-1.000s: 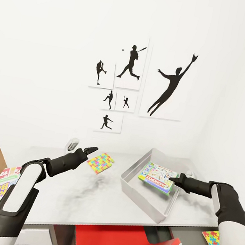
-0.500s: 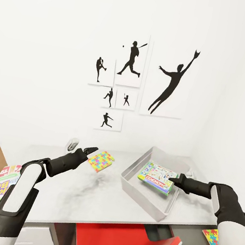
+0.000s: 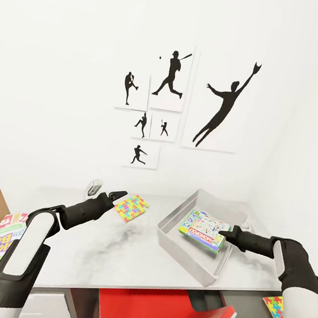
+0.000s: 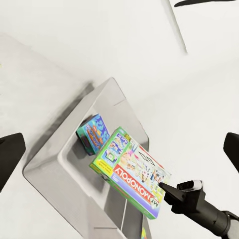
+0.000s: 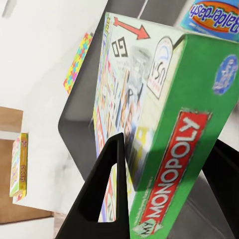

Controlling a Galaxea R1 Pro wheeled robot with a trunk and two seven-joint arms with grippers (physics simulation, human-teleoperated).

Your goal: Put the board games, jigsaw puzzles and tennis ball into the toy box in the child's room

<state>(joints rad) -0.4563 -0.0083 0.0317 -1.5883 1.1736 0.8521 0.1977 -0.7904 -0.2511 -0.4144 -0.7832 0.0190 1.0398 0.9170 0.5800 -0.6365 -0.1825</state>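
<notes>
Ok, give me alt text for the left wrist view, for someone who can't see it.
The right gripper holds a green Monopoly box by one edge, tilted over the light grey toy box on the pale table. A small blue game box already lies inside the bin.

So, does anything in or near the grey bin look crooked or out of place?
Yes. The white-green Monopoly box sits tilted over the light grey toy box, gripped at one edge by the right gripper, not flat inside. A multicolour puzzle square also looks slanted by the open left gripper.
</notes>
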